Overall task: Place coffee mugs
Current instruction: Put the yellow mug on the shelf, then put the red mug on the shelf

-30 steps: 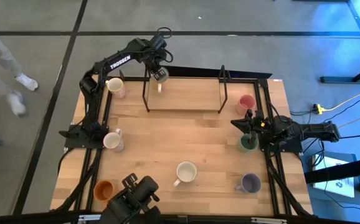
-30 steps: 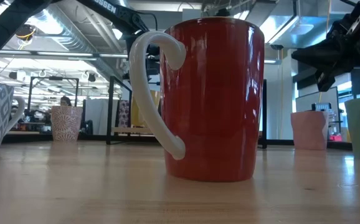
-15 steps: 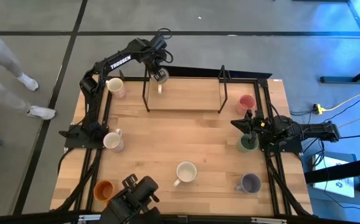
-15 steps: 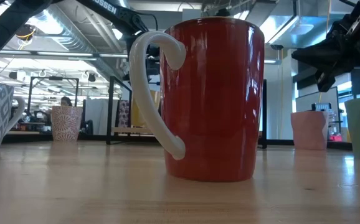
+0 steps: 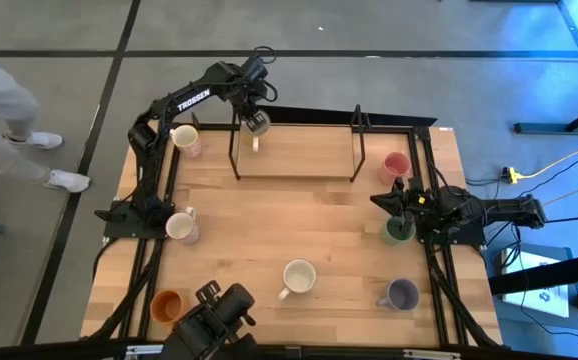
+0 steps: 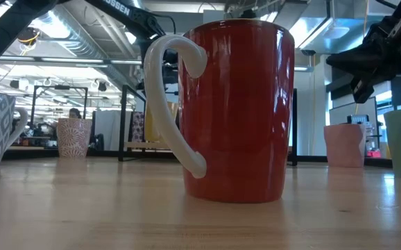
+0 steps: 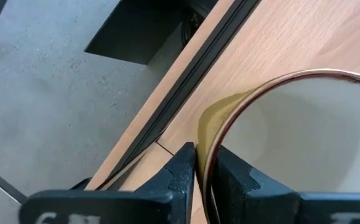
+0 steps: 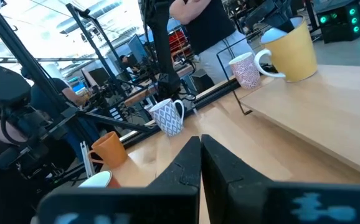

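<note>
High view: left gripper (image 5: 256, 122) pinches the rim of a yellow ceramic mug (image 5: 258, 123) at the wooden table's (image 5: 299, 195) far edge; right gripper (image 5: 393, 205), fingers pressed together, hovers by a green mug (image 5: 397, 230).

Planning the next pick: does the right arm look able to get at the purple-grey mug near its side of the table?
Probably yes. The purple-grey mug stands alone on bare wood on the right arm's side, nothing over it. The right gripper, shut and empty, sits just above the green mug, one mug away.

End effector (image 7: 203, 171) pinches mug (image 7: 292, 134) rim.
</note>
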Controlling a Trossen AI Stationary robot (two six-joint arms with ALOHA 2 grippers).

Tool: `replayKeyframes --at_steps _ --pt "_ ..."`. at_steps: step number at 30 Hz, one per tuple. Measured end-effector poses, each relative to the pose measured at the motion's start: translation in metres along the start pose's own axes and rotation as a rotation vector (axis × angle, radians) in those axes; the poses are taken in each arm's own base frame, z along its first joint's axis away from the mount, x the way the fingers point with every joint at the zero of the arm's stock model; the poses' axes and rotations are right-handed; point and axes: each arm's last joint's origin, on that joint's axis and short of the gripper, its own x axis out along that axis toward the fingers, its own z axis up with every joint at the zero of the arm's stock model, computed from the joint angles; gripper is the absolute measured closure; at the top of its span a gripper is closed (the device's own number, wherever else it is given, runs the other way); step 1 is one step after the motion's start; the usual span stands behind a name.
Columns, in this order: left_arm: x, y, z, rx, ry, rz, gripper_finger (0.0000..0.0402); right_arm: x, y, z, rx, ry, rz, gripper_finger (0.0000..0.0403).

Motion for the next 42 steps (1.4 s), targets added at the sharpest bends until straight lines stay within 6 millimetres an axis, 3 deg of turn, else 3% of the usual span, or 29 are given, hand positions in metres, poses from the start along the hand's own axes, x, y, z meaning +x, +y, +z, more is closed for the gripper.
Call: replayKeyframes --at_steps 8,15,21,25,32,37,42 --pt "0.0 0.002 0.0 0.008 0.01 0.053 0.0311 0.0 0.0 0.0 0.0 -0.002 -0.001 0.0402" --pt "-0.005 0.001 -0.001 0.01 0.002 0.074 0.0307 0.0 0.0 0.0 0.0 -0.002 -0.001 0.0402" --pt "-0.04 -0.001 -0.002 0.031 -0.097 0.088 0.0307 0.0 0.0 0.0 0.003 -0.002 -0.002 0.0402" --pt "-0.07 -0.009 -0.005 0.047 -0.204 0.042 0.0307 0.0 0.0 0.001 0.093 -0.014 -0.017 0.0402" --pt "-0.12 -0.051 -0.011 0.116 -0.404 -0.113 0.0309 0.0 -0.001 0.001 0.162 -0.033 -0.039 0.0384" --pt "-0.147 -0.104 -0.021 0.218 -0.47 -0.21 0.0309 0.0 0.002 0.005 0.155 -0.057 0.007 0.0305" --pt "-0.154 -0.162 -0.038 0.336 -0.497 -0.339 0.031 0.0 0.012 0.019 0.118 -0.027 0.074 0.0231"
